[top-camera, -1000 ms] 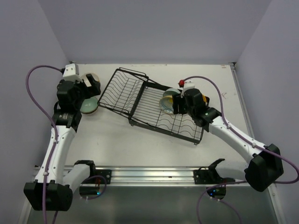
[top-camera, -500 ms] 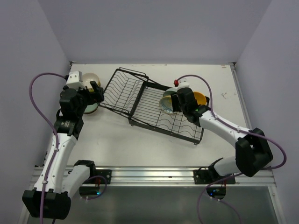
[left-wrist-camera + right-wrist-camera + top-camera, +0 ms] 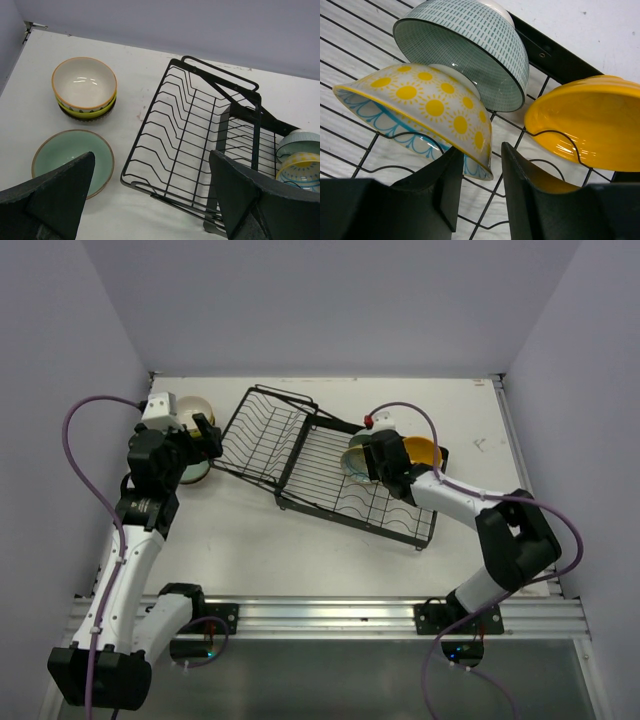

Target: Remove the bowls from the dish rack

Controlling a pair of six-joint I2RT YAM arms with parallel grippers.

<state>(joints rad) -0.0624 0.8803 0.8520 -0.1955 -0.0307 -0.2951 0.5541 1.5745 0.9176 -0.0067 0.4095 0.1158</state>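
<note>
Grasping is the step in hand. The white sun-patterned bowl (image 3: pixel 430 107) leans on edge in the flat right section of the black wire dish rack (image 3: pixel 330 502), against a teal-dashed bowl (image 3: pixel 470 50). The right claw (image 3: pixel 479 192), half open, straddles its rim without visibly pinching it. Next it should clamp, then lift clear of the wires. The right arm reaches in low from the right. The left claw (image 3: pixel 151 165) gapes wide and empty above the left tabletop (image 3: pixel 135 80).

You have bright, even light from overhead, soft faint shadows on the white table (image 3: pixel 250 540), small glare streaks on the yellow bowl (image 3: pixel 590 125), and sharp focus in every view.
</note>
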